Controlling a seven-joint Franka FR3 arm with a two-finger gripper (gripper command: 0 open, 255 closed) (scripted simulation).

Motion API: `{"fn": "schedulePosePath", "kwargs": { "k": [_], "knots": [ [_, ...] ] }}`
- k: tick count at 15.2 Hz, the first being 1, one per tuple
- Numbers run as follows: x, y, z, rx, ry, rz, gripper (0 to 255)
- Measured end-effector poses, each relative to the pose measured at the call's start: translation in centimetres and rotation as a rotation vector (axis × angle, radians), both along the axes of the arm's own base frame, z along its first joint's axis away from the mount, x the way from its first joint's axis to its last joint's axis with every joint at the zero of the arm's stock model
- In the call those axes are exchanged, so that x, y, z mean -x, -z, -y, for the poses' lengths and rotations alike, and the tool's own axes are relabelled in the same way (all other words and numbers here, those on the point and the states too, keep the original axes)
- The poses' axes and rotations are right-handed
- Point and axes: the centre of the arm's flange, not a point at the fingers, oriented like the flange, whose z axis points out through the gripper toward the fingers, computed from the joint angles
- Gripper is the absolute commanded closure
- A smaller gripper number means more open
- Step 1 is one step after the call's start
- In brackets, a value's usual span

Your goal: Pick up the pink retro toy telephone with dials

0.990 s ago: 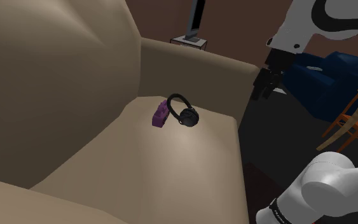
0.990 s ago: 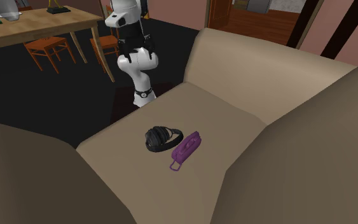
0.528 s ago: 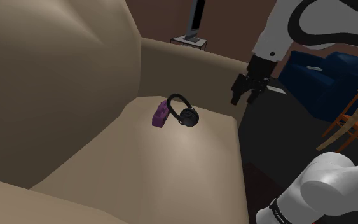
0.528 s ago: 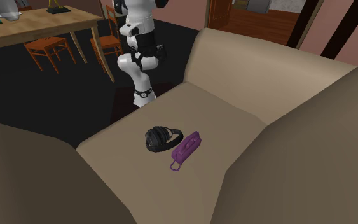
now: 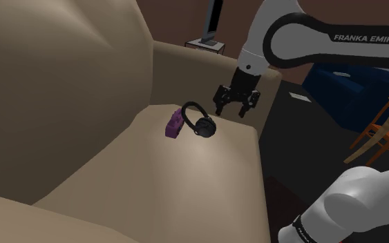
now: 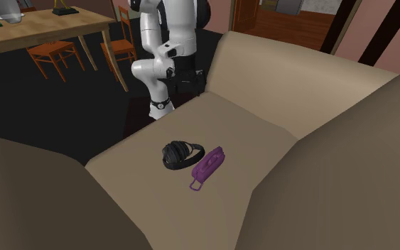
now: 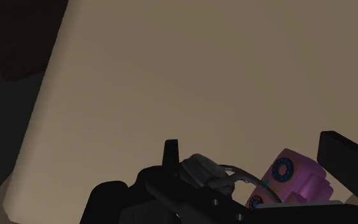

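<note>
Telephone [image 7: 293,183] looks purple-pink (blue dials), seemingly flat.

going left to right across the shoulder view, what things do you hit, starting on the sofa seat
purple toy telephone -> black headphones -> pincer -> wooden chair

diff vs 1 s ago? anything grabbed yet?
The gripper swung toward the shoulder view's left and lower, from beyond the sofa to its seat edge near the headphones. It is open, holding nothing. The purple toy telephone and headphones lie where they were.
</note>
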Motion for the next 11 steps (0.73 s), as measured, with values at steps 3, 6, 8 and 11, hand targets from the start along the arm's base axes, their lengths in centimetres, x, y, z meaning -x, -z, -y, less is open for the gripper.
{"fn": "schedulePosePath", "kwargs": {
  "k": [3, 6, 8, 11],
  "knots": [
    [-2.6, 1.9, -2.1, 0.018, 0.090, 0.016, 0],
    [-5.8, 3.6, -4.2, 0.035, 0.179, 0.033, 0],
    [-7.5, 4.7, -5.3, 0.048, 0.239, 0.043, 0],
    [-10.7, 6.6, -6.3, 0.065, 0.329, 0.059, 0]
  ]
}}
